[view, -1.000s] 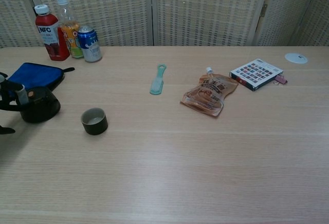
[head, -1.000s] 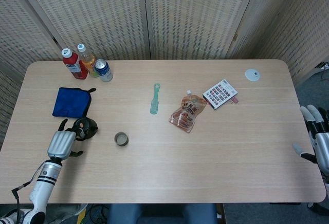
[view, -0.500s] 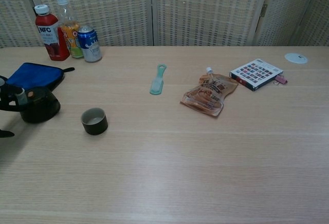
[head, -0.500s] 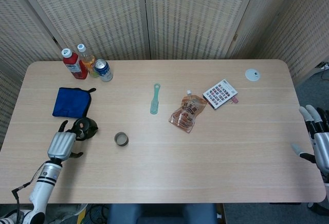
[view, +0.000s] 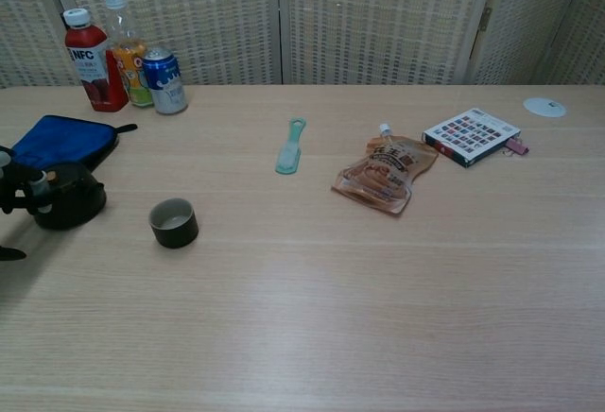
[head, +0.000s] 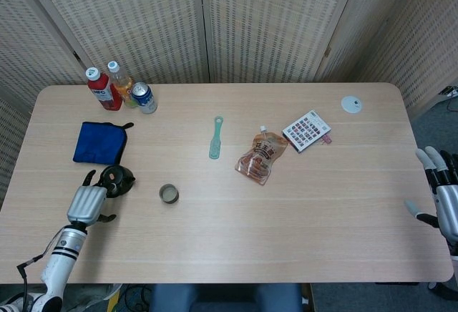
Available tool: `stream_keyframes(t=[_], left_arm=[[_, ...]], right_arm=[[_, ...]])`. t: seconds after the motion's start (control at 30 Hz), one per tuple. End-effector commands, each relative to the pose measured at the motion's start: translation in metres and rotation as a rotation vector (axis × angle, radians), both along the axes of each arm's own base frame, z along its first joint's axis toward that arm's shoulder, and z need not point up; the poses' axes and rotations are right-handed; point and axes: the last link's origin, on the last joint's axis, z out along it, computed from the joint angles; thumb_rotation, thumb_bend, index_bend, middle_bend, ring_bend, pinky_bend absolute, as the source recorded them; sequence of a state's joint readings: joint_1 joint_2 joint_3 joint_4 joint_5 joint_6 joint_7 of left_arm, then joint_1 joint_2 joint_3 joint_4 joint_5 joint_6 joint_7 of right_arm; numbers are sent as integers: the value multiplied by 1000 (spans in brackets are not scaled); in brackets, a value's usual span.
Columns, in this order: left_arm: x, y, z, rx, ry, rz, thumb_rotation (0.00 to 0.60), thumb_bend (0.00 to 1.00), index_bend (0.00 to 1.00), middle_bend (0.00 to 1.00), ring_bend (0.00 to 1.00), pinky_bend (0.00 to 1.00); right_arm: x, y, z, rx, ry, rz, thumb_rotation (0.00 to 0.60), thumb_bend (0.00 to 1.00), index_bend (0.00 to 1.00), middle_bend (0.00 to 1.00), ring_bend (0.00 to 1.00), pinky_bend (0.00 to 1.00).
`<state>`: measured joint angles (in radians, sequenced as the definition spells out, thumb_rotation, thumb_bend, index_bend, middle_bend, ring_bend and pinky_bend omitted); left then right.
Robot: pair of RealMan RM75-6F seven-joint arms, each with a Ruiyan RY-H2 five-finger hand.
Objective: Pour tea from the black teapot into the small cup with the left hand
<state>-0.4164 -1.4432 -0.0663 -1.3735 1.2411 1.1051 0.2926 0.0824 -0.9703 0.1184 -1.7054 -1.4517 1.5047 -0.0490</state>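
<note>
On the far left corner of the counter (head: 343, 205) a red bottle (head: 102, 89), a clear bottle of orange drink (head: 120, 83) and a blue can (head: 144, 98) are standing upright, close together. A blue pouch (head: 99, 142) is lying flat in front of them, just behind the teapot. Near the middle a green brush (head: 215, 138) is lying lengthwise; to its right an orange drink pouch (head: 261, 157) is lying flat, and beyond it a patterned card box (head: 306, 130). A small white disc (head: 351, 104) is sitting toward the far right corner. Nothing is standing between the teapot and the cup.

The black teapot (head: 119, 180) is sitting upright on the counter near the left edge, round and dark, with its lid on. The small cup (head: 169, 194) is standing upright to its right, apart from it, dark outside with a pale inside; I cannot tell whether it is holding any liquid.

My left hand (head: 86, 202) is lying palm down at the teapot's near-left side, with my fingers (view: 19, 191) curling against the pot's left flank in the chest view. I cannot tell whether I am truly gripping it or only touching it. The forearm is running back off the near-left corner.

My right hand (head: 445, 196) is hanging off the counter's right edge, holding nothing, with its fingers spread apart.
</note>
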Motion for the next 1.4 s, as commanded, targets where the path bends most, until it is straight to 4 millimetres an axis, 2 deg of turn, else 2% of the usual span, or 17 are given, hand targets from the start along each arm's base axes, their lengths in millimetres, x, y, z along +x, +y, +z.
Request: stream_keyframes(t=[0.03,0.8,1.17,1.37,1.4], left_arm=[[0,0,0,-1,-1,2,600,88,446,433,461,0],[-3,-9,-6,-45,12,10,600,88,468,477,501,0],[-2,-2,0,-51,-9,19,600,88,658,696,715,0],[-1,3,5,-47,-26,27,600,77,762,782,778,0],[-1,5,6,-47,-32,30,586,68,778,795,789,0]], right_arm=[[0,0,0,-1,0,0,600,160,106,73,0,65],[-1,2,-1,-3,-2,-6,600,160,106,73,0,65],[0,1,-1,-12,-5,-3,600,160,106,73,0,65],[0,0,0,-15,-6,-2,600,160,106,73,0,65],[0,0,0,-15,-7,-2,600,161,106,73,0,65]])
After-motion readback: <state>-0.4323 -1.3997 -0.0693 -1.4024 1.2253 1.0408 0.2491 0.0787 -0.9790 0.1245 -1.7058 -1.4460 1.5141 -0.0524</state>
